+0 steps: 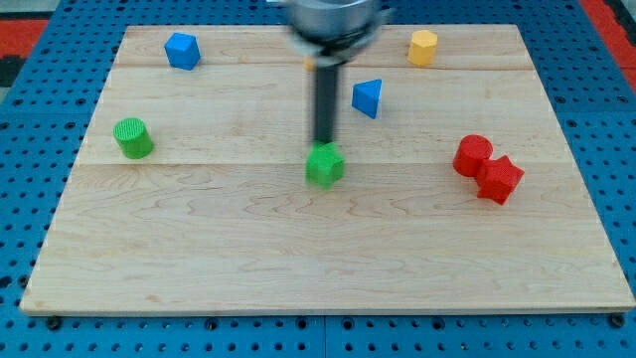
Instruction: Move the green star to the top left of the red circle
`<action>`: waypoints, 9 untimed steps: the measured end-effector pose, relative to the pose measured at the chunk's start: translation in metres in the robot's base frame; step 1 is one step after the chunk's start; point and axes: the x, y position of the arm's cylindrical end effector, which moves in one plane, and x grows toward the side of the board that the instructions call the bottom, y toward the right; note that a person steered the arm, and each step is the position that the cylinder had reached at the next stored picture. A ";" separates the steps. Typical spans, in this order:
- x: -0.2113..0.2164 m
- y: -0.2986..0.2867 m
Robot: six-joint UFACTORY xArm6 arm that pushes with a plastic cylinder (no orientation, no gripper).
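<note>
Camera view showed the wooden bench w/ eight blocks on it. No jaws on this rig, just a rod, so nothing was gripped; it could only push.

Taking the green star as landmark, near the board's middle, and going from the view's left: the green cylinder sat far to the star's left, slightly higher. The blue block, shape unclear, was up-left of the star near the view's top. My tip was right at the star's top edge, touching or nearly so; couldn't tell which. The blue triangle-ish block was just up-right of the star. One yellow block, roughly hexagonal, was further up-right near the top edge. The red circle lay well to the star's right at abt the same height, touching a second red block, prob. star-shaped, on its lower right.

Judgement: the star needed to travel right and a bit up, ending off the red circle's upper-left. The tip sat on the wrong face for that; a push from there would've sent the star down the view. Better to go round to the star's left / lower-left side first, w/o clipping it, then push rightwards in short strokes through its centre so it didn't spin off. Keep the path below the blue triangle, and stop short of the red circle so the red pair wasn't shoved.
</note>
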 end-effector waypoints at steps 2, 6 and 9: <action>0.069 -0.017; 0.035 0.070; 0.006 0.125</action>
